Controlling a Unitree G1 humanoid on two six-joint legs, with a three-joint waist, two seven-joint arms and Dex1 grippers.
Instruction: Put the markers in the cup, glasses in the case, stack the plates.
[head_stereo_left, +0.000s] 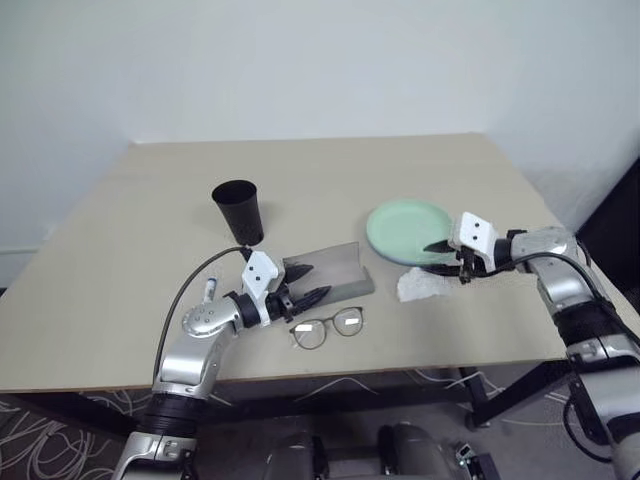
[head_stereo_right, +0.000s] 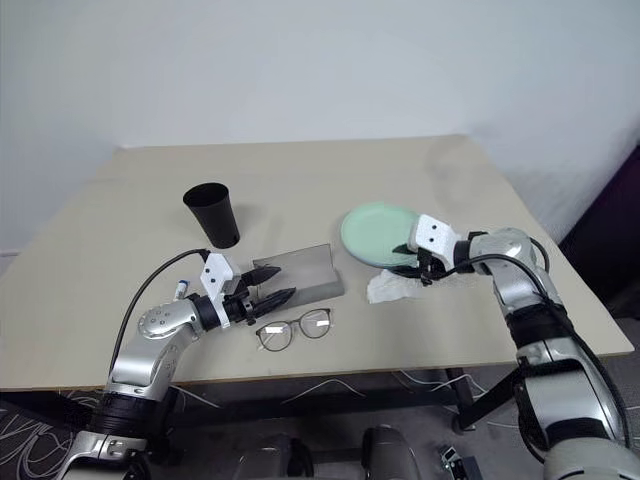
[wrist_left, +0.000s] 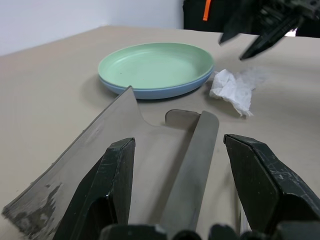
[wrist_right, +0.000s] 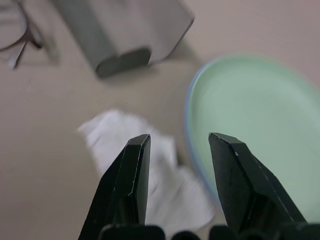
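The case (head_stereo_left: 335, 274) is sitting near the middle of the table (head_stereo_left: 150, 200) with its smoky lid standing open, and it serves here as the landmark.

The left gripper (head_stereo_left: 306, 283) is hovering just at the case's left end, its two black fingers (wrist_left: 112, 185) spread wide with nothing between them. In the left wrist view the case's lid and base are showing through the gap, but the fingers are not touching either.

The right gripper (head_stereo_left: 448, 260) is hanging well to the right of the case, over the near edge of the plates (head_stereo_left: 408, 231) and the crumpled white tissue (head_stereo_left: 422, 285). Its fingers (wrist_right: 125, 185) are standing apart and gripping nothing; whether a tip is brushing the tissue cannot be told.

The plates are lying to the right of the case, the mint green one resting on top of the light blue one, already stacked. The tissue is lying just beside them, on the side nearer the robot.

The glasses (head_stereo_left: 328, 327) are lying on the table just in front of the case, folded and outside it.

The cup (head_stereo_left: 239, 211) is standing upright behind the case's left end. A marker (head_stereo_left: 210, 290) is lying on the table to the left of the case, partly hidden by the left arm.
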